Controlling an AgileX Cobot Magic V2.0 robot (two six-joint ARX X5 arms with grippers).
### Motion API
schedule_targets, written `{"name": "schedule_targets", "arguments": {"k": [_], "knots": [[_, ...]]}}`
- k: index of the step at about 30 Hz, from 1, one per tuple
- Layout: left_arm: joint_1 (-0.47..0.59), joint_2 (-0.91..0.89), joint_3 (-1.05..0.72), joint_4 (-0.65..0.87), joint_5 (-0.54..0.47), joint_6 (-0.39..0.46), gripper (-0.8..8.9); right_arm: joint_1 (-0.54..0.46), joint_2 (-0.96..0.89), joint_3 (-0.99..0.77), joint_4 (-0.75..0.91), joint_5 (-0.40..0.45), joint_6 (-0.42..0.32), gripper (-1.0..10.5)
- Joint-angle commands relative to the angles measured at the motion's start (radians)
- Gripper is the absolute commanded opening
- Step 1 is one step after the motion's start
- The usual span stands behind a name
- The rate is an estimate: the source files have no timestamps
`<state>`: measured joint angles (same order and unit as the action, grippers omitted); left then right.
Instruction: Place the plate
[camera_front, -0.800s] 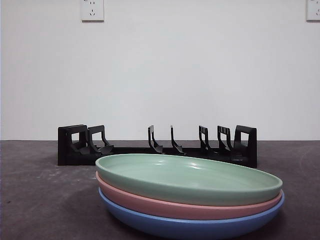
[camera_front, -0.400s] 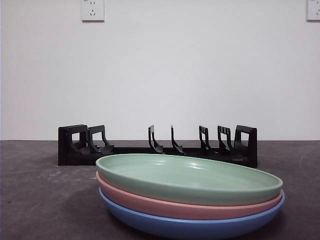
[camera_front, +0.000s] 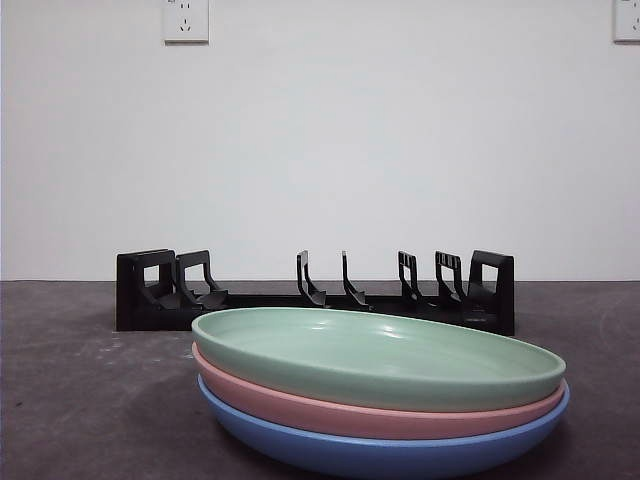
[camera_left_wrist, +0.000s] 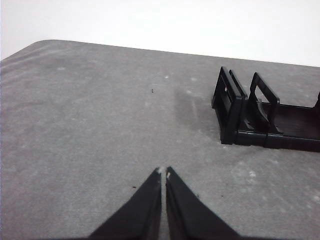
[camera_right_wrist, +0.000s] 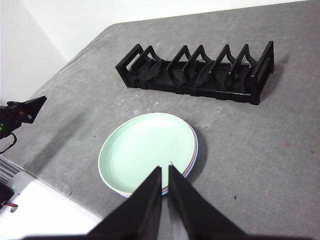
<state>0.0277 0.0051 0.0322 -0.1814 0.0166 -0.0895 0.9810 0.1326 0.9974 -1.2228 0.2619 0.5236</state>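
A shallow round pale-green plate (camera_front: 378, 357) tops a stack on a pink plate (camera_front: 370, 414) and a blue plate (camera_front: 380, 452), near the long black slotted plastic rack (camera_front: 315, 292) on the grey desk (camera_front: 80, 400). The left tool (camera_left_wrist: 163, 172) and right tool (camera_right_wrist: 164, 169) both hang above the desk, jaws together, holding nothing.

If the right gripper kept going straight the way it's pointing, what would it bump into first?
Probably the long black slotted rack: the right gripper, jaws together, points over the plates towards it. Depth is hard to judge, so it might just miss and meet the grey table.
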Motion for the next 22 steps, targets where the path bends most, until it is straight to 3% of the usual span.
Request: {"name": "schedule_targets", "arguments": {"k": [1,4,7,8,10,12,14,18,20,22], "knots": [[-0.002,-0.002,-0.019,-0.005,-0.002,0.006,0.12,0.003,0.001,0.003,0.015,0.002,-0.010,0.2],[-0.002,-0.002,-0.019,-0.005,-0.002,0.006,0.12,-0.087,0.001,-0.012,0.026,0.058,-0.046,0.2],[-0.002,-0.002,-0.019,-0.005,-0.002,0.006,0.12,-0.251,-0.001,-0.071,0.135,0.114,-0.091,0.2],[-0.002,-0.002,-0.019,-0.005,-0.002,0.006,0.12,-0.318,-0.005,-0.106,0.214,0.147,-0.147,0.2],[-0.002,-0.002,-0.019,-0.005,-0.002,0.006,0.12,-0.423,-0.008,-0.172,0.352,0.135,-0.263,0.2],[-0.002,-0.002,-0.019,-0.005,-0.002,0.006,0.12,-0.550,-0.013,-0.291,0.566,0.016,-0.398,0.2],[-0.002,-0.002,-0.019,-0.005,-0.002,0.006,0.12,-0.653,-0.013,-0.393,0.737,-0.116,-0.431,0.2],[-0.002,-0.002,-0.019,-0.005,-0.002,0.006,0.12,-0.859,-0.013,-0.608,1.034,-0.378,-0.430,0.2],[-0.002,-0.002,-0.019,-0.005,-0.002,0.006,0.12,-0.926,-0.014,-0.690,1.115,-0.428,-0.430,0.2],[-0.002,-0.002,-0.019,-0.005,-0.002,0.006,0.12,-0.973,-0.021,-0.750,1.134,-0.415,-0.438,0.2]]}}
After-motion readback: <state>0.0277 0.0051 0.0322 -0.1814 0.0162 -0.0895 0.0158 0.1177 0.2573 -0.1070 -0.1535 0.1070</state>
